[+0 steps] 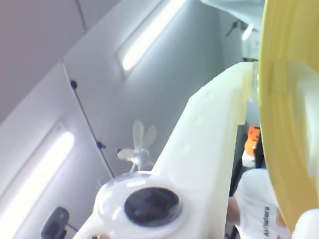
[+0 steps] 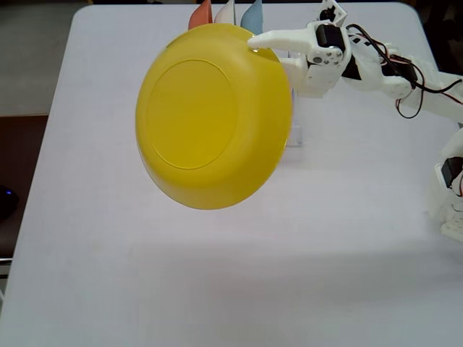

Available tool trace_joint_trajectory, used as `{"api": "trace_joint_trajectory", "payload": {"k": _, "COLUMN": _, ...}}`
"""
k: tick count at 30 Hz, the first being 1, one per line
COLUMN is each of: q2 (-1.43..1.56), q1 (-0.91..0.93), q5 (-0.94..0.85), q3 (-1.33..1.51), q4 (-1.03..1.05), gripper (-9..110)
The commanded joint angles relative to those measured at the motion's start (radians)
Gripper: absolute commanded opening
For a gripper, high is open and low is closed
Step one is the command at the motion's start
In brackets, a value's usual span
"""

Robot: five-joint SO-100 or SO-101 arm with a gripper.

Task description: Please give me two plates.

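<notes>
**Ana:** White table, matte and bare across the whole front; the fixed view looks straight down on it. Where's the plate?

**Ben:** The yellow plate is up off the table, tipped so its underside faces the camera. You can see the round foot ring pressed into the glossy plastic. The end effector has it by the rim at the upper right edge, closed on that rim, so the plate hangs out to the left of the arm.

**Ana:** And the wrist view?

**Ben:** It points up at ceiling lights. The plate is a curved yellow band down the right side, hard against the pale finger.

**Ana:** So what does the next move turn on?

**Ben:** I'd say clearance. The plate's whole width sits left and forward of the grip, over open table, so setting it down means lowering that way. A one-edge pinch on slick plastic could let it swing.

**Ana:** The second plate?

**Ben:** The light blue plate stands on edge at the back, beside a cream-white plate and an orange plate, only their tops showing.
</notes>
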Motion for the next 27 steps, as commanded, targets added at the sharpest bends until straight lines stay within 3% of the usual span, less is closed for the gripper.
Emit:
{"api": "trace_joint_trajectory", "payload": {"k": 1, "q2": 0.012, "q1": -0.014, "q5": -0.006, "q3": -0.110, "q4": -0.041, "gripper": -1}}
{"api": "trace_joint_trajectory", "payload": {"k": 27, "q2": 0.000, "q1": -0.025, "q5": -0.048, "q3": -0.115, "q4": -0.058, "gripper": -1}}
